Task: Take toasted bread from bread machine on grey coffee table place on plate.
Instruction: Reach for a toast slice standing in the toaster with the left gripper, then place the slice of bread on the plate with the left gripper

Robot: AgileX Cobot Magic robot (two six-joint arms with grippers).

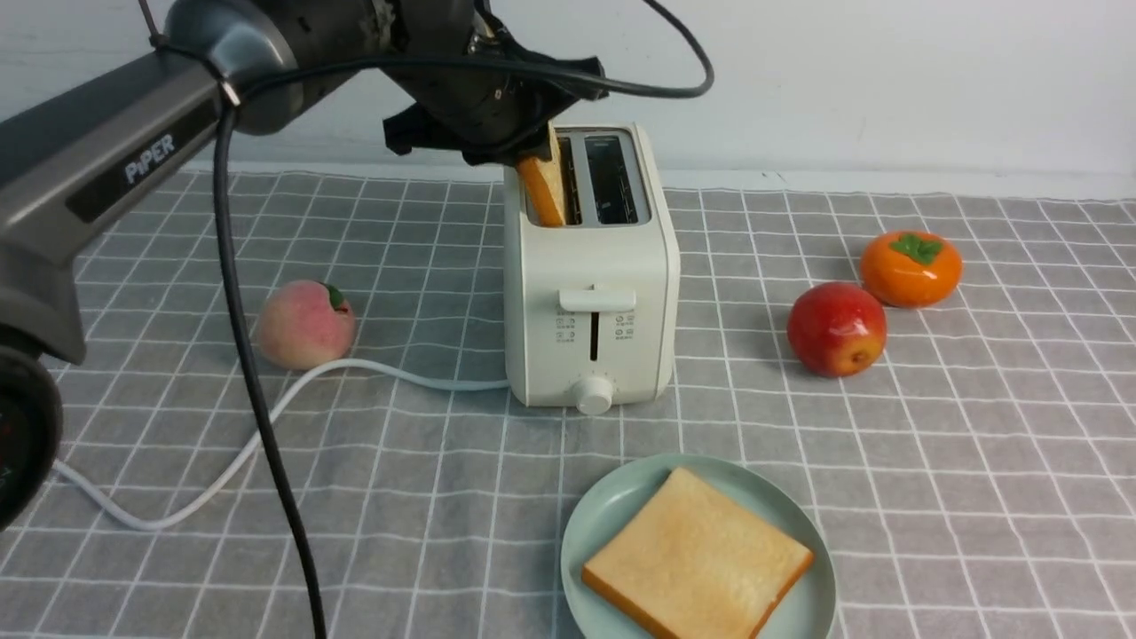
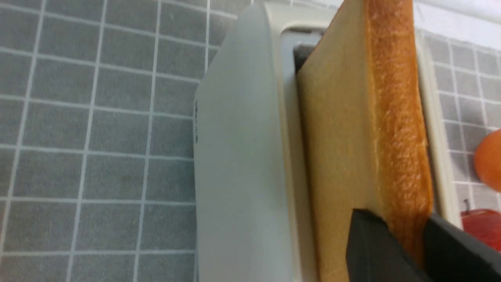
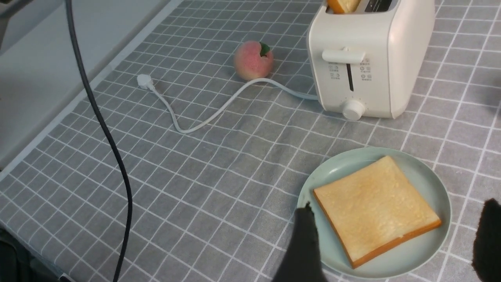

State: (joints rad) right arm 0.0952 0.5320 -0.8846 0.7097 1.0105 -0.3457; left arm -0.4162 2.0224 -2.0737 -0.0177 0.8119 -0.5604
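Note:
The cream-white bread machine (image 1: 590, 293) stands mid-table on the grey coffee table (image 1: 976, 461). One slice of toasted bread (image 1: 543, 186) sticks up, tilted, out of its left slot; the right slot looks empty. My left gripper (image 1: 524, 146) is shut on this slice's top edge. In the left wrist view the black fingers (image 2: 395, 219) clamp the orange crust of the slice (image 2: 352, 129). The other slice (image 1: 697, 559) lies flat on the mint-green plate (image 1: 612, 506) in front of the toaster. My right gripper (image 3: 397, 213) is open, held up on the near side of that plate (image 3: 442, 188) and slice (image 3: 375, 203).
A peach (image 1: 304, 324) lies left of the toaster by its white cord (image 1: 266, 417). A red apple (image 1: 836, 328) and an orange persimmon (image 1: 910, 266) lie to the right. My left arm's black cable (image 1: 257, 382) hangs over the left side.

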